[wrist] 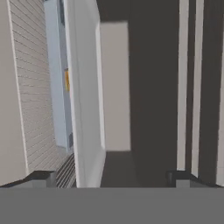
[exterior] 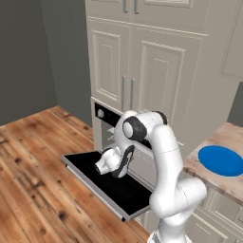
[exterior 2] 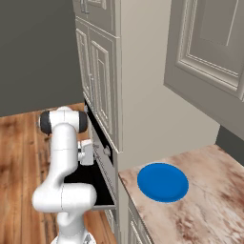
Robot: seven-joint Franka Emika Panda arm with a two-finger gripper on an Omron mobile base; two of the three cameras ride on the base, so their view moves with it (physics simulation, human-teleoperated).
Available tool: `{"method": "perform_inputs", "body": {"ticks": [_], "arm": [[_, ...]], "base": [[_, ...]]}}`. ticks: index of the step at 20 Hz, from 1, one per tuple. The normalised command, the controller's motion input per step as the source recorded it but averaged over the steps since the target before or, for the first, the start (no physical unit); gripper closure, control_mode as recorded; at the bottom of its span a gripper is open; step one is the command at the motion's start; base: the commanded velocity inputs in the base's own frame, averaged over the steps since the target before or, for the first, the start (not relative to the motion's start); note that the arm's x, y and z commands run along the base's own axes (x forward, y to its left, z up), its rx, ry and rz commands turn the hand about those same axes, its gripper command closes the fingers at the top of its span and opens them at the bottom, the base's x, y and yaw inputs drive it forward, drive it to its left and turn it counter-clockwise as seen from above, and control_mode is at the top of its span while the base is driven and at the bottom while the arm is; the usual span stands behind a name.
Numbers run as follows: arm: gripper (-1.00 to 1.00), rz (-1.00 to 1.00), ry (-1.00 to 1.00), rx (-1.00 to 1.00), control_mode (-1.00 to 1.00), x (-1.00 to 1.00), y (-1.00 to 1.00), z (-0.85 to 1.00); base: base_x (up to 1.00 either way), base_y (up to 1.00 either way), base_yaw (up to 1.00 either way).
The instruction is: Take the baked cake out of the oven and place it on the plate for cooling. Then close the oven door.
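Note:
The oven (exterior: 101, 115) stands open, its black oven door (exterior: 111, 189) folded down flat over the wood floor. My hand (exterior: 105, 164) hovers above the door, just outside the oven's mouth. In the rolled hand view my gripper (wrist: 113, 179) is open with nothing between its fingertips (wrist: 41, 178). Ahead, at the left of that view, the wire rack (wrist: 26, 87) carries a grey baking tray (wrist: 59, 100). The baked cake (wrist: 67, 81) shows as a small orange sliver on the tray, deeper inside. The blue plate (exterior: 220, 160) (exterior 2: 163, 182) lies bare on the counter to the right.
Cream panelled cabinets (exterior: 142, 61) rise above the oven. The marbled counter (exterior 2: 209, 205) runs right of the oven, under a wall cabinet (exterior 2: 209, 43). The open door (exterior 2: 90, 186) juts over the floor beside my arm (exterior 2: 64, 157).

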Motion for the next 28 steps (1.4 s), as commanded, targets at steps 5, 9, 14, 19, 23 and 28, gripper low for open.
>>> {"method": "perform_inputs", "body": {"ticks": [5, 9, 14, 19, 23, 28], "arm": [[-1.00, -0.03, 0.01, 0.00, -1.00, 0.57, -0.15, -0.21], [-1.00, -0.02, 0.01, 0.00, -1.00, 0.43, -0.17, -0.26], [-1.00, -0.01, 0.01, 0.00, -1.00, 0.27, -0.11, -0.29], [-1.00, 0.00, 0.00, 0.00, -1.00, 0.18, -0.08, -0.30], [-1.00, 0.00, 0.00, 0.00, -1.00, 0.16, -0.06, -0.22], [-1.00, 0.00, 0.00, 0.00, -1.00, 0.13, -0.06, -0.19]], "base": [[0.00, 0.00, 0.00], [0.00, 0.00, 0.00], [0.00, 0.00, 0.00], [0.00, 0.00, 0.00], [0.00, 0.00, 0.00], [0.00, 0.00, 0.00]]}}
